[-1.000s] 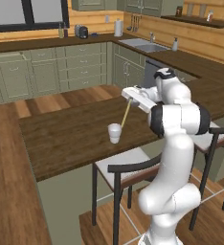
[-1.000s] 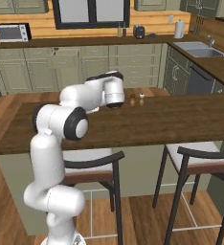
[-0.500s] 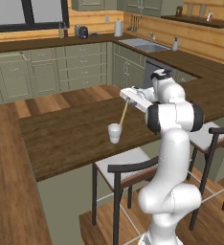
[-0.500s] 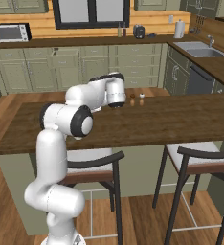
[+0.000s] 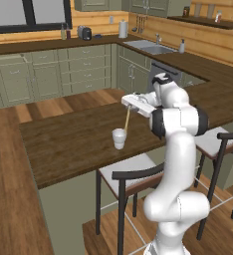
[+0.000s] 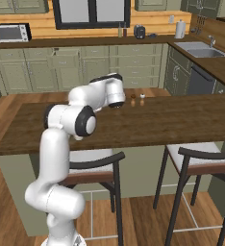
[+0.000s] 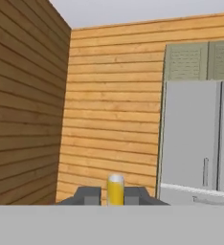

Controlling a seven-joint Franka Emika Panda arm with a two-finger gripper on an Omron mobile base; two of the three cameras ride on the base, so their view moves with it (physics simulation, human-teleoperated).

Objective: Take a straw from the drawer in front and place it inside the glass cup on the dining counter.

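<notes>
You have the dining counter (image 5: 73,144) stretching across the middle of both base views, a long dark wood slab on a plain grey-green base, also seen from the other side (image 6: 181,122). Two stools with dark backs and pale seats stand against its near edge; one stool (image 5: 123,174) sits just left of the arm, another stool (image 6: 201,161) stands further along to the right. Behind the counter runs a wall of sage-green cabinets (image 5: 54,69) under a dark top, with a sink (image 5: 148,47) in the corner.

The white arm reaches out level over the counter, its hand turned sideways. In the left base view you can see the gripper (image 5: 128,103) above the counter. Its fingers are pinching the top of the straw (image 5: 127,119), which hangs down at a slight tilt. The lower end of the straw reaches the rim of the glass cup (image 5: 119,138); whether the tip is already inside, you cannot tell from here.

The cup stands upright on the counter, close to the near edge and just left of the arm.

In the hand view the straw (image 7: 115,189) shows as a yellow stub squeezed between the two dark fingertips (image 7: 88,195).

Two small shakers (image 6: 137,100) stand together on the far side of the counter, beside the arm's wrist.
</notes>
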